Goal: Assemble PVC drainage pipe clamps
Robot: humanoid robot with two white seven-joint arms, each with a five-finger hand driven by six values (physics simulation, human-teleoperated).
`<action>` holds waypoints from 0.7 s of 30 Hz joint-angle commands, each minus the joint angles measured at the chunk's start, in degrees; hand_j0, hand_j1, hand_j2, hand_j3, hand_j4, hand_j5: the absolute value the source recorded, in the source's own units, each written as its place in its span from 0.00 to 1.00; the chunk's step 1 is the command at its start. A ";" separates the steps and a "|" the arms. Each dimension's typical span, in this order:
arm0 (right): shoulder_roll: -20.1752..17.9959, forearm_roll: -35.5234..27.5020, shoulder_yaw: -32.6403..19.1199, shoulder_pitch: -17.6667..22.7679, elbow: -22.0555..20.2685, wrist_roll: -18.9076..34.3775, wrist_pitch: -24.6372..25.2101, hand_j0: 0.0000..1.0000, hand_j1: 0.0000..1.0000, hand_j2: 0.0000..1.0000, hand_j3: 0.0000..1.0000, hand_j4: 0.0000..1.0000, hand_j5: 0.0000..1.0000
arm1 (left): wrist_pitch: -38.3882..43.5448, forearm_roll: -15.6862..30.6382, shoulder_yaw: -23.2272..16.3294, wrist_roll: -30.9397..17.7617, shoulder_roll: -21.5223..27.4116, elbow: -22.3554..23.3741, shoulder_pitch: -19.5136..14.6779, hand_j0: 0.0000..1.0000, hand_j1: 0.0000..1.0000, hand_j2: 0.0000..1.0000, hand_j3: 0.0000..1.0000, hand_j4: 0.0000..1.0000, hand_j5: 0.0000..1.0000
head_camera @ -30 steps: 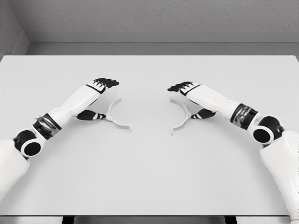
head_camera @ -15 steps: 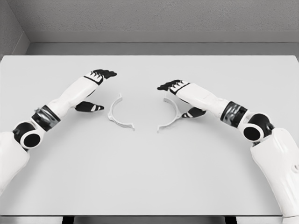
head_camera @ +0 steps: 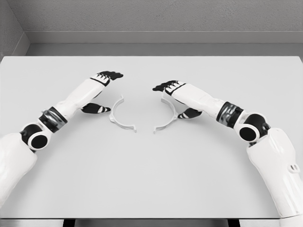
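Note:
Two thin white half-ring clamp pieces lie on the table (head_camera: 151, 179), their open sides facing each other. The left clamp half (head_camera: 116, 121) rests free, with a small gap to my left hand (head_camera: 112, 92). That hand is open, its dark fingers stretched above the piece's upper end and its thumb just left of the arc. My right hand (head_camera: 170, 101) is on the right clamp half (head_camera: 167, 126), fingers over its upper end and thumb against its outer side. A narrow gap separates the lower ends of the two halves.
The table's far edge meets a grey wall ledge (head_camera: 151, 38) behind the work area. Both forearms lie low over the table, coming in from the left and right sides.
My right hand slid left with the right clamp half, narrowing the gap to the left half. The left hand let go of its half, drew back, then edged slightly right.

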 commanded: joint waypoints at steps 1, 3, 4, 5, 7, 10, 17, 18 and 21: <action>0.16 -0.36 0.98 -0.18 0.08 -0.02 0.93 1.00 1.00 1.00 1.00 1.00 1.00 | -0.02 0.34 -0.23 0.03 -0.23 -0.01 0.00 1.00 1.00 1.00 1.00 1.00 1.00; 0.07 -0.36 1.51 -0.27 0.08 -0.11 1.03 1.00 1.00 1.00 1.00 1.00 1.00 | -0.02 0.34 -0.23 0.03 -0.32 -0.01 0.00 1.00 1.00 1.00 1.00 1.00 1.00; 0.07 -0.37 1.42 -0.27 -0.01 -0.02 1.03 1.00 1.00 1.00 1.00 1.00 1.00 | -0.02 0.34 -0.23 0.03 -0.49 -0.01 0.00 1.00 1.00 1.00 1.00 1.00 1.00; 0.07 -0.45 1.42 -0.35 -0.01 -0.02 1.03 1.00 1.00 1.00 1.00 1.00 1.00 | -0.02 0.34 -0.23 0.03 -0.50 -0.01 0.00 1.00 1.00 1.00 1.00 1.00 1.00; -0.37 -0.54 0.63 -0.27 -0.10 -0.11 0.94 1.00 1.00 1.00 1.00 1.00 1.00 | -0.02 0.34 -0.32 0.03 -0.58 -0.10 0.00 1.00 1.00 1.00 1.00 1.00 1.00; -3.27 -0.80 -6.57 1.49 -3.08 -0.02 0.41 1.00 1.00 1.00 1.00 1.00 1.00 | -0.02 0.34 -0.41 0.03 -0.76 -0.18 0.09 1.00 1.00 1.00 1.00 1.00 1.00; -5.29 -1.24 -19.32 9.66 -15.57 -0.11 0.32 1.00 1.00 1.00 1.00 1.00 1.00 | -0.02 0.34 -0.67 0.03 -1.02 -0.18 0.09 1.00 1.00 1.00 1.00 1.00 1.00; -5.38 -1.33 -21.60 11.15 -16.88 -0.29 0.15 1.00 1.00 1.00 1.00 1.00 1.00 | -0.02 0.34 -0.67 0.03 -1.02 -0.18 0.09 1.00 1.00 1.00 1.00 1.00 1.00; -5.29 -2.03 -28.63 16.61 -20.49 -0.37 -2.07 1.00 1.00 1.00 1.00 1.00 1.00 | -0.02 0.34 -0.67 0.03 -1.02 -0.18 0.09 1.00 1.00 1.00 1.00 1.00 1.00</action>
